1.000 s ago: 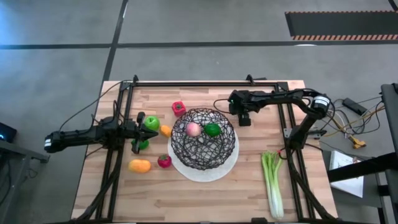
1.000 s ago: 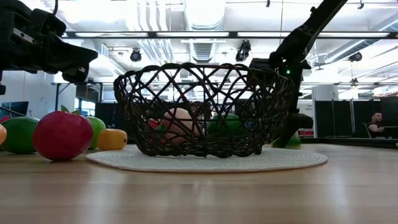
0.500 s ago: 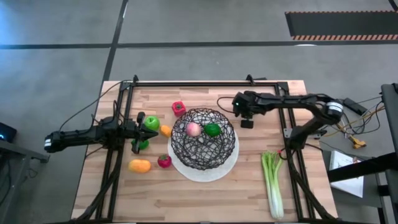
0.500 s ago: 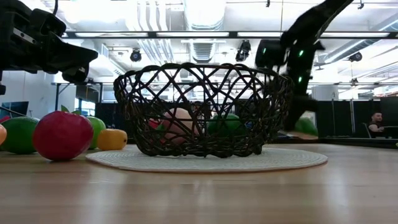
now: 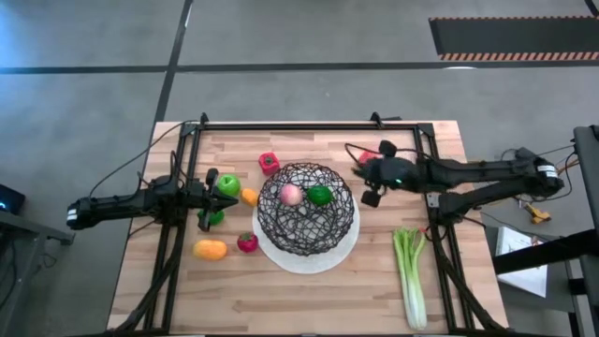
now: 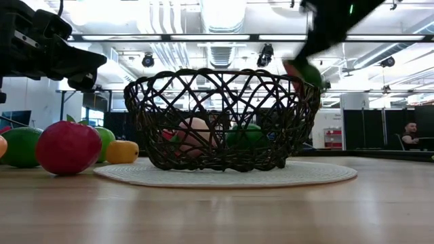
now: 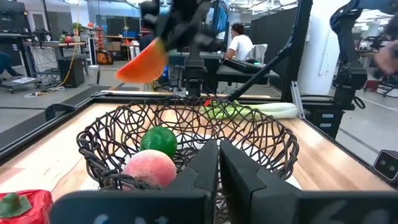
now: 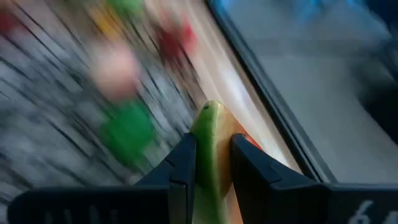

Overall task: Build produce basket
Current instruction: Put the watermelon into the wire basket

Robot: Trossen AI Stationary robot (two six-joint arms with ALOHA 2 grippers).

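Observation:
My right gripper (image 5: 368, 175) is shut on the watermelon slice (image 7: 143, 62), just right of the basket (image 5: 307, 208) and above its rim (image 6: 298, 85). The black wire basket stands on a white round mat (image 5: 309, 257) and holds a peach (image 5: 291, 194) and a green lime (image 5: 319, 195). My left gripper (image 5: 204, 198) is shut and hovers above the fruit left of the basket: a green apple (image 5: 227, 184), orange pieces (image 5: 248, 197) (image 5: 211, 249), a strawberry (image 5: 247, 243) and a red pepper (image 5: 269, 162). The celery (image 5: 410, 276) lies flat near the table's right edge. My right gripper pinches the watermelon slice between its two fingers, which lie on the slice's two flat faces, with the green rind edge (image 8: 211, 140) standing up between them. The gripper comes at it from above. The slice (image 6: 305, 71) is lifted clear of the table and hangs below the fingers.
A black metal frame (image 5: 309, 124) runs round the table's far, left and right sides. The near half of the wooden table (image 5: 309, 300) holds the celery. The room beyond the table holds desks and seated people (image 7: 239, 46).
My right gripper has lifted the watermelon slice off the table at the basket's right side, up above the height of the rim. Its wrist has turned as it rose, and the arm behind it has swung out toward the table's right edge. The left arm has kept still.

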